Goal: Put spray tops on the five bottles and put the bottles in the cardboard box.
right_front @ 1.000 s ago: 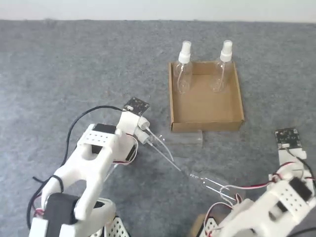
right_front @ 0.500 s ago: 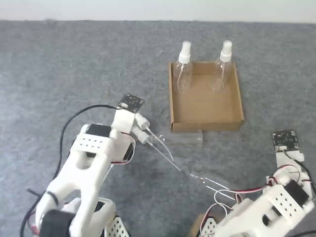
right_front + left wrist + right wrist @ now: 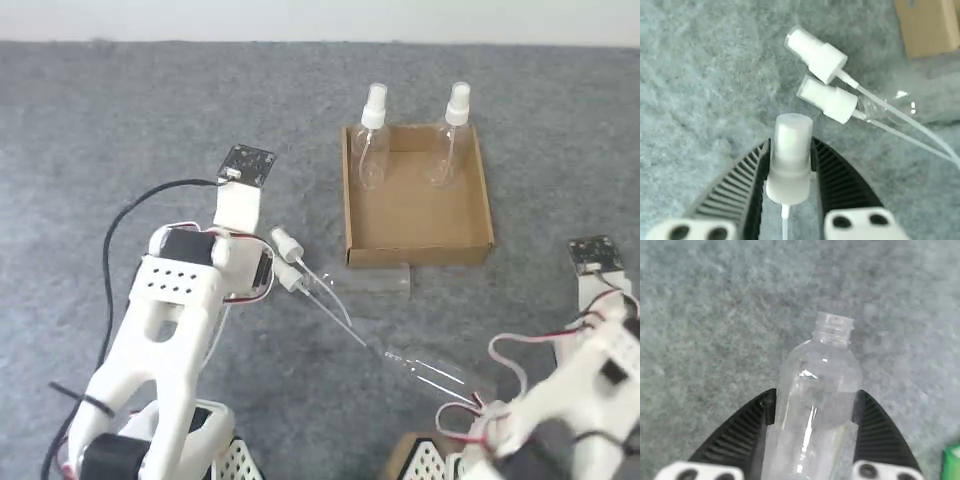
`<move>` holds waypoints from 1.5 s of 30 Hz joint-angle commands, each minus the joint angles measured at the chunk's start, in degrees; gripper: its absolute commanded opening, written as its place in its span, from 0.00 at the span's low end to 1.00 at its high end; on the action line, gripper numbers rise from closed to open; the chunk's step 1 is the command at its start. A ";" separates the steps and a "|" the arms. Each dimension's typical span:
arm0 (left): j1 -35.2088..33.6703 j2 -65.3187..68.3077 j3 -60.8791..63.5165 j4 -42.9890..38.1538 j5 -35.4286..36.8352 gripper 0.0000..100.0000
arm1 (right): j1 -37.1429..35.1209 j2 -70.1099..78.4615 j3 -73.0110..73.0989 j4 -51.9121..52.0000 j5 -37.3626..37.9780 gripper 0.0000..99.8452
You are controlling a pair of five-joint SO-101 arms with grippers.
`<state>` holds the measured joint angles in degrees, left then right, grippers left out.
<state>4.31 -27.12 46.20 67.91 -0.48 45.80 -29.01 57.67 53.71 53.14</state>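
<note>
My left gripper [image 3: 788,167] is shut on a white spray top [image 3: 789,150], held above the grey carpet with its tube pointing back toward the wrist. Two more spray tops [image 3: 816,48] [image 3: 827,98] lie just beyond it, their thin tubes trailing over a clear bottle [image 3: 935,100]. My right gripper [image 3: 815,425] is open around an uncapped clear bottle [image 3: 820,385], neck pointing away. In the high view, two capped bottles [image 3: 371,150] [image 3: 446,148] stand at the far side of the cardboard box [image 3: 418,255]. One bare bottle [image 3: 372,280] lies before the box, another [image 3: 432,368] nearer the right arm.
The left arm [image 3: 185,300] stands left of the loose spray tops [image 3: 288,260]. The right arm [image 3: 590,380] is at the near right corner. A green object [image 3: 953,460] sits beside the right gripper. Open grey carpet stretches left of and behind the box.
The left arm's wrist has risen and moved forward, staying near the loose spray tops. The right gripper has stayed roughly in place.
</note>
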 commanded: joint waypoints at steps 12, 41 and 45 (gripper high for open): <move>-0.18 -0.35 6.46 -6.51 0.79 0.04 | -6.37 17.01 -22.86 11.65 -8.44 0.28; -0.26 -0.97 4.79 -6.42 0.97 0.04 | -7.87 15.96 -33.85 20.26 -13.45 0.01; -0.88 -5.63 2.42 -4.31 1.14 0.04 | -15.08 3.56 -33.85 22.64 -19.60 0.01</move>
<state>4.31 -27.91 52.44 62.37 -0.13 37.10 -11.78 27.43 73.85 38.99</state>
